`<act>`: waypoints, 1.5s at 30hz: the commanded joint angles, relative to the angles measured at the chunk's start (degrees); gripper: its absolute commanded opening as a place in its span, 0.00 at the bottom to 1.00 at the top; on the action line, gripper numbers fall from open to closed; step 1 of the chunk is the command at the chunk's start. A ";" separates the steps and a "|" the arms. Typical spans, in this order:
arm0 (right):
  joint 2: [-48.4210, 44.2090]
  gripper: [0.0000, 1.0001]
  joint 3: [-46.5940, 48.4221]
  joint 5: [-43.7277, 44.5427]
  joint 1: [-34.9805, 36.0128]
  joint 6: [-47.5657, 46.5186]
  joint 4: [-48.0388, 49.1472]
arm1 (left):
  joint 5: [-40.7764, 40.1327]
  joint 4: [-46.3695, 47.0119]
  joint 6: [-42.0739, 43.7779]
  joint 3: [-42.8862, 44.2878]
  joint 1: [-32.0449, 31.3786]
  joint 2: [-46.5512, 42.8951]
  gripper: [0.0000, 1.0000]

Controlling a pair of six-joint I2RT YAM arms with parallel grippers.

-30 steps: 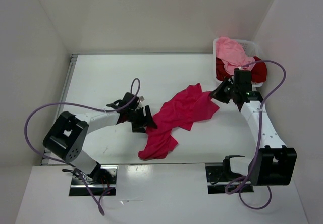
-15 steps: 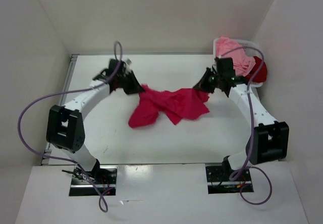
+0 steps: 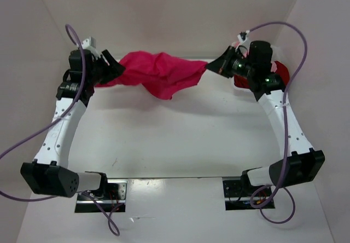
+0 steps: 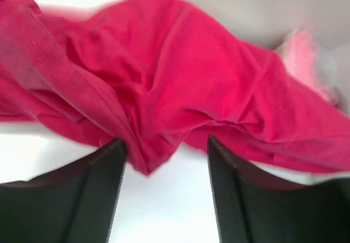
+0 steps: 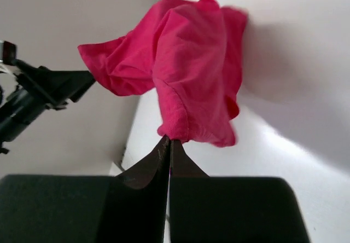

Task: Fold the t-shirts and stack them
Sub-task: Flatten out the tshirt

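Currently left gripper (image 3: 107,69) sits high over the far-left corner of the table (image 3: 175,139), its fingers (image 4: 93,188) spread apart in the wrist view, with a fold of the crimson-pink t-shirt (image 3: 158,72) bunched between them and touching one fingertip; can't tell if it's actually caught. Shirt is clear of the table, strung along the back wall between both grippers, with a loose lobe sagging mid-span. Right gripper (image 3: 213,67) has its jaws pressed together, pinching the shirt's hem at the other end; dark red t-shirt (image 3: 280,72) is partly hidden behind that arm at far right.
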 commanded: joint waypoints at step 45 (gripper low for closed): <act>-5.60 0.00 -37.65 5.32 0.26 -6.32 -0.77 | -10.61 17.19 -17.25 -38.97 16.05 9.64 0.40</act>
